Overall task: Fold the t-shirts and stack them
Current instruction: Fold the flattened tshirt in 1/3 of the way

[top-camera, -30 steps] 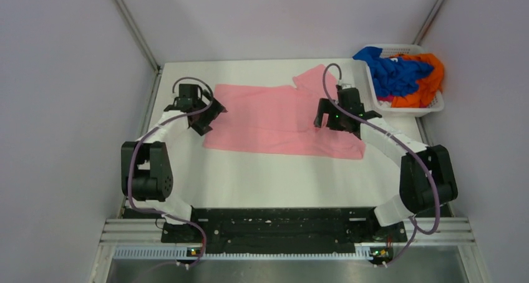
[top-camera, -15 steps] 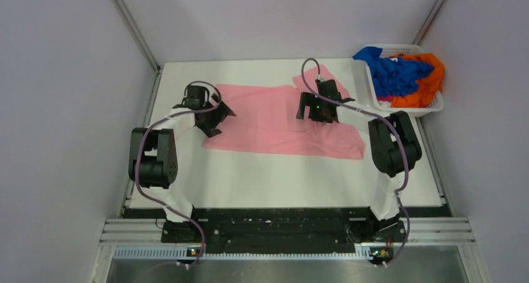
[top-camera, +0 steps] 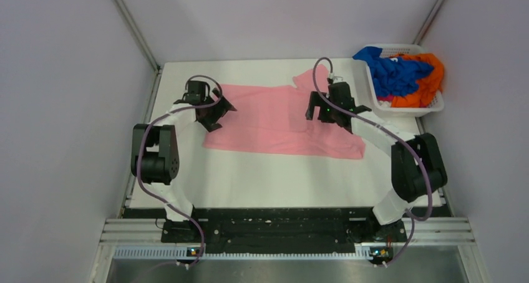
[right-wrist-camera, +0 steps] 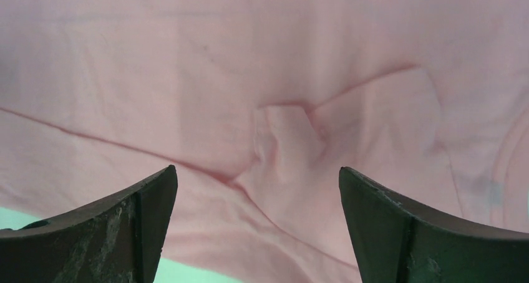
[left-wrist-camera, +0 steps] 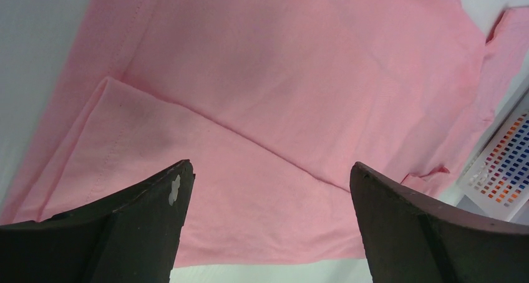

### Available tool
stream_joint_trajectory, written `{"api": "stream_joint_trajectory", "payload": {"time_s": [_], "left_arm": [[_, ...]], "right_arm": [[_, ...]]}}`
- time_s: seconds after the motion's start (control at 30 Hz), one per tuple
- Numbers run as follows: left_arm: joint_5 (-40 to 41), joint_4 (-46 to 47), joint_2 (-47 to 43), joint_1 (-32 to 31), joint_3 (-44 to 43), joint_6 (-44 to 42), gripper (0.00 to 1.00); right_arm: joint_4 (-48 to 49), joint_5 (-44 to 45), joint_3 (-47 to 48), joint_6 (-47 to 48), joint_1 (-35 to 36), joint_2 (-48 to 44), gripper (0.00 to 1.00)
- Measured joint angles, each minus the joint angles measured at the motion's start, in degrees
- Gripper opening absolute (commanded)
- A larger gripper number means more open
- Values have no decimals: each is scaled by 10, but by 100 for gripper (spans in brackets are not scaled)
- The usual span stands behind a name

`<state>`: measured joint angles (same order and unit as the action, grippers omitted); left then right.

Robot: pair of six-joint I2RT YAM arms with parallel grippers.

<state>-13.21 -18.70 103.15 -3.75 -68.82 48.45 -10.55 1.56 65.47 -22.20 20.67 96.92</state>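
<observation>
Mia: What is lying closest to the arms?

Tom: A bare strip of the white desk (top-camera: 281, 177). Just past it, the pink t-shirt (top-camera: 274, 118) is lying partly folded across the middle, with its near side already turned in.

Mia: What are the arms doing?

Tom: The left end effector (left-wrist-camera: 269, 166) is hanging over the shirt's left edge with its fingers spread wide. It is holding nothing. A flap of cloth is lying turned over right under it.

Mia: And the other one?

Tom: The right end effector (right-wrist-camera: 257, 169) is hanging over the shirt's right side, fingers wide apart too, holding nothing. The cloth under it is bunching up a little, so it is probably getting ready to pinch or smooth that spot.

Mia: Why one on each side?

Tom: Probably so both can be lifting the shirt together and folding it evenly.

Mia: What is waiting at the back?

Tom: The blue t-shirt (top-camera: 390, 71) and the orange t-shirt (top-camera: 430, 83) are lying heaped in the white basket (top-camera: 436, 106) at the far right corner. They are waiting their turn, so the job is only starting.
</observation>
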Motion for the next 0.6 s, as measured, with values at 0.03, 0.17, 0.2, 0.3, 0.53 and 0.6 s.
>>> {"api": "stream_joint_trajectory", "payload": {"time_s": [0.03, 0.17, 0.2, 0.3, 0.53, 0.6], "left_arm": [[-3, 5, 3, 0, 1, 0, 99], [-14, 25, 21, -1, 20, 0, 99], [-17, 29, 24, -1, 28, 1, 99], [-25, 53, 14, 0, 49, 0, 99], [-28, 115, -61, 0, 160, 2, 99], [-32, 118, -86, -1, 189, 4, 99]], "right_arm": [[9, 3, -33, -5, 0, -30, 99], [28, 5, -118, -30, 0, -66, 99], [29, 5, -134, -36, 0, -64, 99], [29, 5, -179, -56, 0, -63, 99], [68, 7, -273, -102, 2, -141, 99], [63, 7, -314, -116, 2, -188, 99]]}}
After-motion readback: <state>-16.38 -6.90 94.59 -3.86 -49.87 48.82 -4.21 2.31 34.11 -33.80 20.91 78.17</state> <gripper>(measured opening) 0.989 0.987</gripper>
